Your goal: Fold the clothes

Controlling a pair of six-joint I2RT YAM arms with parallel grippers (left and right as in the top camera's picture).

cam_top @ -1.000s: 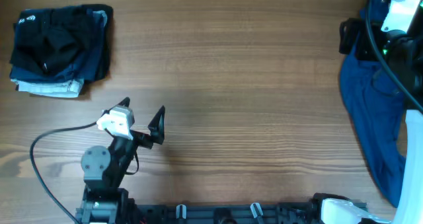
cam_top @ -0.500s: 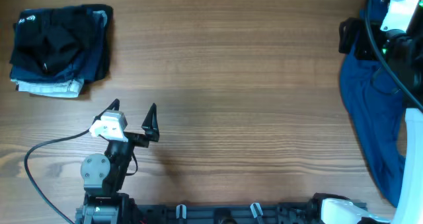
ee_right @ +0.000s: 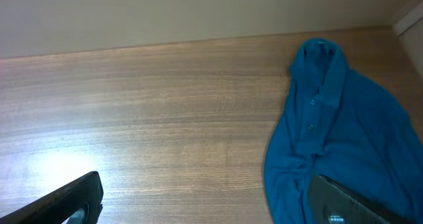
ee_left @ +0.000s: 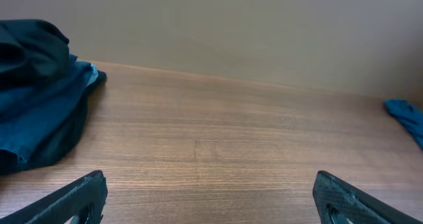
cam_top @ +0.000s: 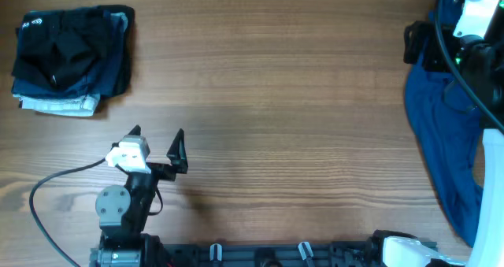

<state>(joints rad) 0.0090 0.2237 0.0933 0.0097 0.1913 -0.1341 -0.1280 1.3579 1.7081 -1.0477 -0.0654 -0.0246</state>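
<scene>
Overhead, the left tool point(cam_top: 157, 135) has its two fingers spread wide, with nothing between them, over the wooden surface point(cam_top: 276, 78). The right tool point(ee_right: 205, 184) is spread wide too, and holds nothing. Just beside it, the blue garment point(ee_right: 337, 131) lies crumpled at the right edge. Far off in the left corner, the black shirt point(cam_top: 55, 50) sits on a folded pile point(cam_top: 110, 74).

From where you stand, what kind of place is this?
Probably a robot test bench for folding laundry, not a home. A bare wooden table holds a blue shirt and a pile of folded clothes. A cabled left arm and right arm work over it, before a plain wall.
</scene>
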